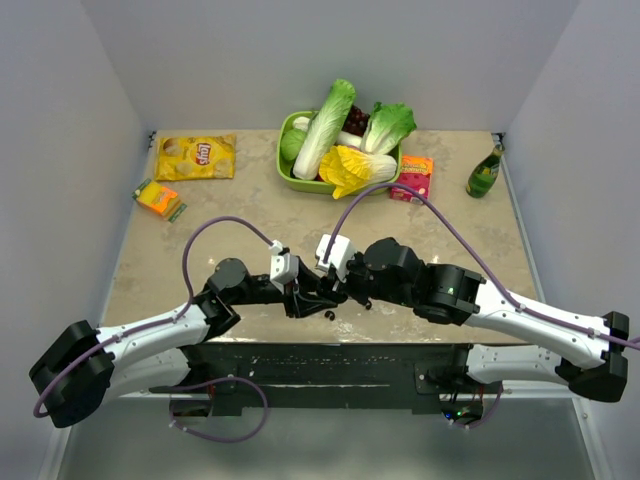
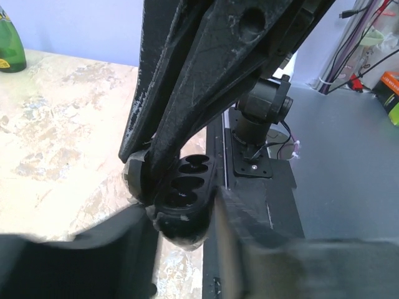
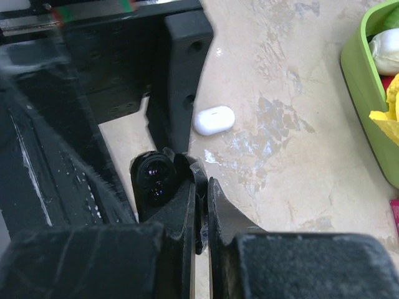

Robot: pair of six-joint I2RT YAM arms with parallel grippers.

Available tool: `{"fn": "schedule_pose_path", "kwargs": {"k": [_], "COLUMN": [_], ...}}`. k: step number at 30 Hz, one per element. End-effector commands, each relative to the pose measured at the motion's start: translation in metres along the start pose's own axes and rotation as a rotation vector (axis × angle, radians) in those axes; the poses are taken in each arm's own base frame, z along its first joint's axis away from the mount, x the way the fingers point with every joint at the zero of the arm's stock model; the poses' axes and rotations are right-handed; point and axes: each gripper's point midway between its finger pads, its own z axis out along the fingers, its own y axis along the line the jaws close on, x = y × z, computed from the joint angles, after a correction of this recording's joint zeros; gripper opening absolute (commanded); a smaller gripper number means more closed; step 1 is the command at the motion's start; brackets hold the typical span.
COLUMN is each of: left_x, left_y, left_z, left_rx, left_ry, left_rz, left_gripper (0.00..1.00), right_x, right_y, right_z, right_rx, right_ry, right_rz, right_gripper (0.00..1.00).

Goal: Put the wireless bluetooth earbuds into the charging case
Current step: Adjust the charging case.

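Observation:
The charging case point(image 3: 214, 119), a small glossy white oval, lies shut on the table beyond my right gripper; the arms hide it in the top view. Both grippers meet near the table's front edge. My left gripper point(image 1: 308, 297) point(image 2: 181, 230) is partly open at a black rounded holder point(image 2: 182, 193) point(image 3: 153, 180) with glossy oval wells. My right gripper point(image 1: 345, 290) point(image 3: 201, 187) is shut on a thin flap at that holder's edge. Two small dark bits point(image 1: 330, 315) lie on the table under the grippers; I cannot tell whether they are earbuds.
A green tray point(image 1: 287, 172) point(image 3: 365, 93) of vegetables stands at the back middle. A yellow chip bag point(image 1: 196, 157) and an orange packet point(image 1: 158, 198) lie back left. A pink packet point(image 1: 412, 178) and a green bottle point(image 1: 485, 172) point(image 2: 9, 43) are back right.

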Motion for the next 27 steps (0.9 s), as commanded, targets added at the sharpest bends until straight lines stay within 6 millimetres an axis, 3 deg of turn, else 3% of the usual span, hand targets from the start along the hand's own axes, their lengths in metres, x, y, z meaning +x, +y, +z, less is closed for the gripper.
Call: {"fn": "schedule_pose_path", "kwargs": {"k": [1, 5, 10, 27], "left_x": [-0.0173, -0.0195, -0.0188, -0.0139], "left_y": [0.0040, 0.0051, 0.0056, 0.0076], "left_z": [0.0002, -0.0001, -0.0003, 0.0007], "left_rx": [-0.024, -0.033, -0.033, -0.018], "left_ry": [-0.066, -0.074, -0.072, -0.070], "left_rz": [0.035, 0.036, 0.038, 0.025], "left_gripper": [0.53, 0.62, 0.61, 0.37], "right_x": [-0.0235, -0.0247, -0.0244, -0.0264], "right_y": [0.0003, -0.0005, -0.0006, 0.0022], "right_z": [-0.0077, -0.0081, -0.0072, -0.0083], "right_rx": [-0.009, -0.007, -0.006, -0.022], "right_ry": [-0.070, -0.073, -0.071, -0.076], "right_rz": [0.010, 0.011, 0.009, 0.011], "right_gripper": [0.00, 0.00, 0.00, 0.00]}}
